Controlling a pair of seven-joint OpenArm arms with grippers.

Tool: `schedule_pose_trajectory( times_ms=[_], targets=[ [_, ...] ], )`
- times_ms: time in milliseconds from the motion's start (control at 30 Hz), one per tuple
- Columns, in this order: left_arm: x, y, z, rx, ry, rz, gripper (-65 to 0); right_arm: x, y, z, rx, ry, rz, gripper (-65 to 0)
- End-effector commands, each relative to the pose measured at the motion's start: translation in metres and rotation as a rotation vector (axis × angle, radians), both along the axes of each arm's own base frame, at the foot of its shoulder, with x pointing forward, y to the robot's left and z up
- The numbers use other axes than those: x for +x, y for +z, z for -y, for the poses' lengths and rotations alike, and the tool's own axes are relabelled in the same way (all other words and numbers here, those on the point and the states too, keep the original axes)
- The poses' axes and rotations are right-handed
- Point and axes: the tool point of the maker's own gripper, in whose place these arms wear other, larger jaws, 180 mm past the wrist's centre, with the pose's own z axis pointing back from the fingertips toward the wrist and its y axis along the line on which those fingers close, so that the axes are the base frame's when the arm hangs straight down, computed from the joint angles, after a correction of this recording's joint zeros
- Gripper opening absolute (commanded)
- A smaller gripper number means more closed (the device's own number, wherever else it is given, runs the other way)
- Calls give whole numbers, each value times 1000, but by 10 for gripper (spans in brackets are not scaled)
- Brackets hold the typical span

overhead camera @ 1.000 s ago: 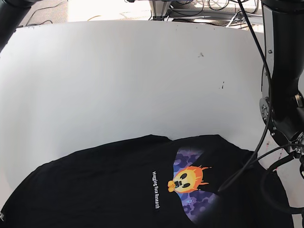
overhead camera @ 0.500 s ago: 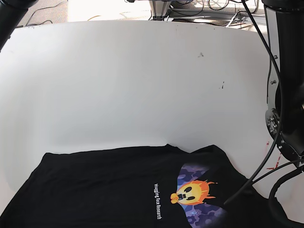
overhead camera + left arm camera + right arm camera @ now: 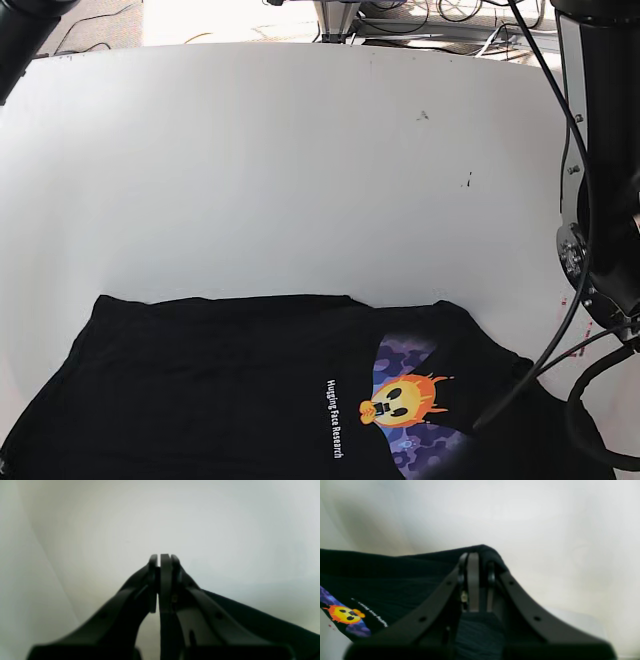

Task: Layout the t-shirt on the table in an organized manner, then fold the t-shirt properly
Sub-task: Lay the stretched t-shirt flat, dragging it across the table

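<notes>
The black t-shirt (image 3: 220,390) hangs from both grippers over the near part of the white table (image 3: 300,170). Its flame-face print (image 3: 400,400) faces up and its far edge runs nearly straight. Neither gripper shows in the base view. In the right wrist view my right gripper (image 3: 477,555) is shut on a fold of the t-shirt (image 3: 382,580), and cloth wraps over its fingertips. In the left wrist view my left gripper (image 3: 161,556) is shut, and a taut edge of the t-shirt (image 3: 262,625) runs from its jaws to the lower right.
A dark arm column (image 3: 600,200) stands at the table's right edge, and its cable (image 3: 540,365) hangs over the shirt's right side. Small red marks (image 3: 575,350) and dark specks (image 3: 422,115) dot the tabletop. Cables and frame legs (image 3: 420,20) lie beyond the far edge.
The shirt has moved in the air. Its far edge has gone from slanted and bunched to nearly straight, with the left corner spread outward. The print sits lower in view.
</notes>
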Motion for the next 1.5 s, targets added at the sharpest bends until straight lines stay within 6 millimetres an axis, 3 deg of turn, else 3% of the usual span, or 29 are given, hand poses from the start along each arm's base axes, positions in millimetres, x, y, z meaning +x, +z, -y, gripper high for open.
schedule_pose_trajectory(
  times_ms=[0,233,333,500,900,1267,1467],
  targets=[
    [-15,8,3,11,6,53,-646,-12,10,7,21,-3,49,-650],
    [-17,-37,5,34,32,-45,-646,-24,-33,4,44,20,-14,-650],
    [-19,-61,-2,22,56,-107,-646,-34,-57,10,66,13,-54,-650],
    [-19,-106,4,31,41,-214,-647,-50,-95,9,77,17,-115,-650],
    [-27,-218,-33,-116,41,-484,-647,-106,-185,1,87,19,-296,-650],
    [-55,-327,-54,-117,75,-732,-650,-162,-255,-26,172,50,-450,-650],
    [-89,-391,-71,-100,117,-896,-650,-192,-285,-39,226,44,-518,-650]
  ],
)
